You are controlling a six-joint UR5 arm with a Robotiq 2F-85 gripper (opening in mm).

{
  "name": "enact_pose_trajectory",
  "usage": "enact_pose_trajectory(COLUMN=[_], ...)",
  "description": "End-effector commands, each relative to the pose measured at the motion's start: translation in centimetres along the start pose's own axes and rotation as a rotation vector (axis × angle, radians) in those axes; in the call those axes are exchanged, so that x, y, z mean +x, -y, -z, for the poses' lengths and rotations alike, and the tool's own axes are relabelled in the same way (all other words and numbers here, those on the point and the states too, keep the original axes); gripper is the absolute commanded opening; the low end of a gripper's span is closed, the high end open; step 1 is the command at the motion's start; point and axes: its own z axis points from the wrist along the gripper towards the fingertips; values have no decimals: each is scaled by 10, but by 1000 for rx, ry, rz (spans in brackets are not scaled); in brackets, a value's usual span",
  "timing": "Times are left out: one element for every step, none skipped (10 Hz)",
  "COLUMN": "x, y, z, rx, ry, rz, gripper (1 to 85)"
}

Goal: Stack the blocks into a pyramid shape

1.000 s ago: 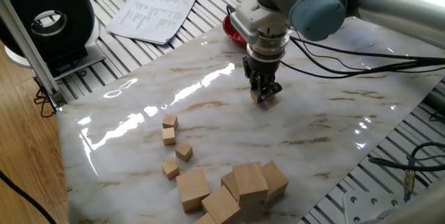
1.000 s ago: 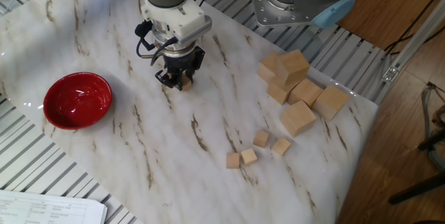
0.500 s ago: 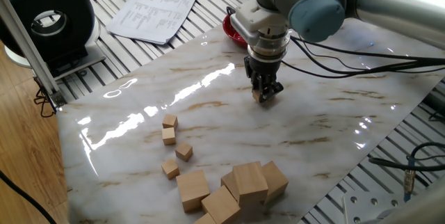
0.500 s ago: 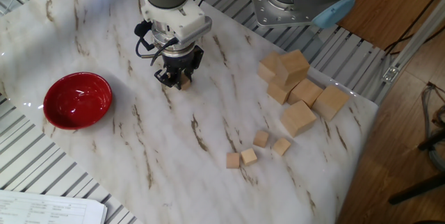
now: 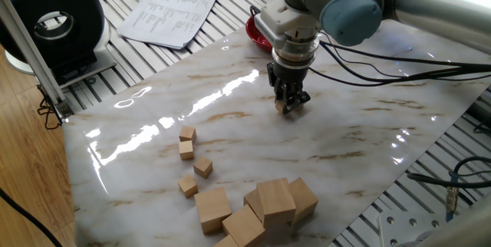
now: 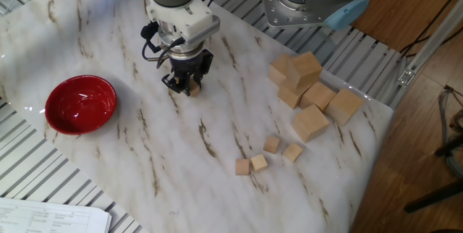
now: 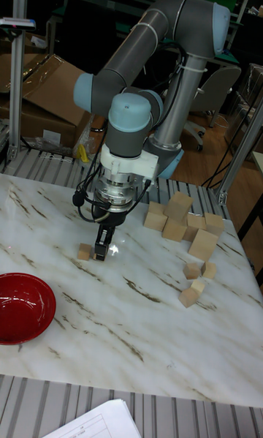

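My gripper (image 5: 285,106) hangs low over the middle of the marble table (image 5: 153,116), shut on a small tan block (image 5: 283,108) at its fingertips. In the tall view another small block (image 7: 85,251) lies on the table just left of the gripper (image 7: 103,252). From the other side the gripper (image 6: 187,84) points straight down. Several loose small blocks lie apart near the front left: (image 5: 188,133), (image 5: 186,149), (image 5: 202,166), (image 5: 188,185). They show again in the other fixed view as blocks (image 6: 258,163) and in the tall view as blocks (image 7: 197,286).
A heap of much larger wooden cubes (image 5: 268,205) sits at the table's near edge beside the small blocks. A red bowl (image 6: 81,103) stands on the far side of the gripper. Papers (image 5: 169,9) and a black round device (image 5: 54,24) lie off the table.
The gripper has stayed in place, staying low, with the block at its tips. The loose blocks and large cubes have not moved.
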Motion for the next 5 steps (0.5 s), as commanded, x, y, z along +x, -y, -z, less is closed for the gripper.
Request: enact_pose_trajectory(x=[1,2,3,3,2], y=[1,0,0,0,0], z=[3,2,2,2,2], rx=[1,0,-1,-1,1], ry=[30,38,40,43,48], rz=[-3,-4,-3,-1,3], gripper=[10,10,10,10,10])
